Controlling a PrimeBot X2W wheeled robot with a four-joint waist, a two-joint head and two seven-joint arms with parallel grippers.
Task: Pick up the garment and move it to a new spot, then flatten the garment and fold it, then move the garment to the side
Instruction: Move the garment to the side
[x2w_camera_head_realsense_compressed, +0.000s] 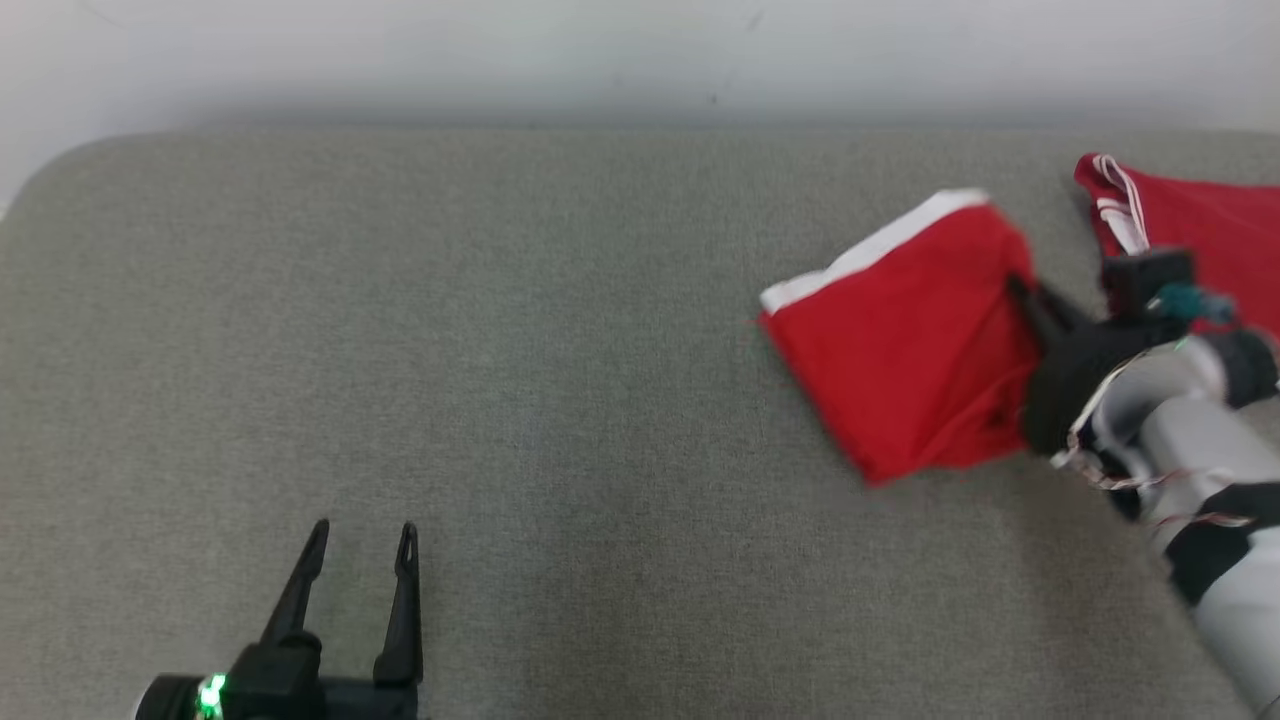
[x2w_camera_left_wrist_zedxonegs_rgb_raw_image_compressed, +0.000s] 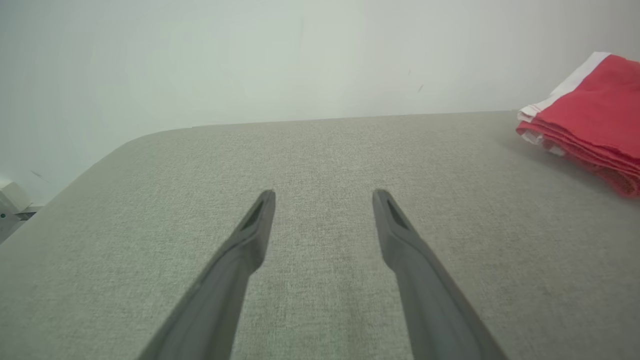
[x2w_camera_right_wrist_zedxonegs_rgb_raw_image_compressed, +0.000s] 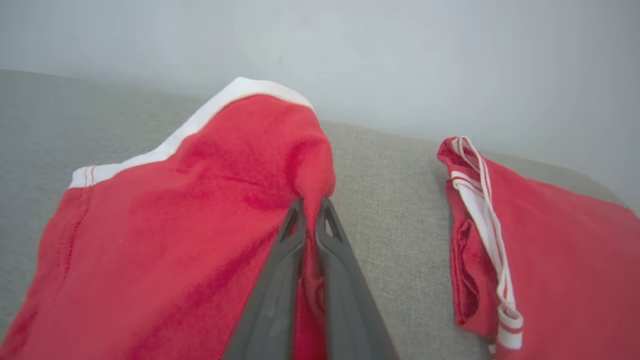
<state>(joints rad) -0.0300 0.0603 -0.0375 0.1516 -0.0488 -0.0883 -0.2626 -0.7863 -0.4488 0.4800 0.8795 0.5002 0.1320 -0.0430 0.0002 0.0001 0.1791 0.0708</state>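
Your right claw (x2w_camera_right_wrist_zedxonegs_rgb_raw_image_compressed: 311, 206) is clamped on the red garment's (x2w_camera_right_wrist_zedxonegs_rgb_raw_image_compressed: 175, 225) edge, which is bunched up off the grey surface (x2w_camera_head_realsense_compressed: 500, 350). Your left claw (x2w_camera_head_realsense_compressed: 362, 540) sits spread apart, holding nothing.

Work surface: grey-green woven padded top (x2w_camera_head_realsense_compressed: 500, 350), far left corner rounded, weave fine and even, with a slightly darker patch toward the near middle.

Behind it: plain pale wall (x2w_camera_head_realsense_compressed: 600, 50), with a small dark speck (x2w_camera_head_realsense_compressed: 713, 99) a little above the surface's far edge (two faint marks also show on the wall in the left wrist view).

Far right of the surface: a red cloth with white striped trim (x2w_camera_head_realsense_compressed: 1220, 225), lying flat. The trim edge is turned toward the middle and slightly bunched. Its right part runs out of frame.

Left wrist view, left edge: a pale boxy object (x2w_camera_left_wrist_zedxonegs_rgb_raw_image_compressed: 10, 202) beyond the surface's edge. What it is cannot be told.
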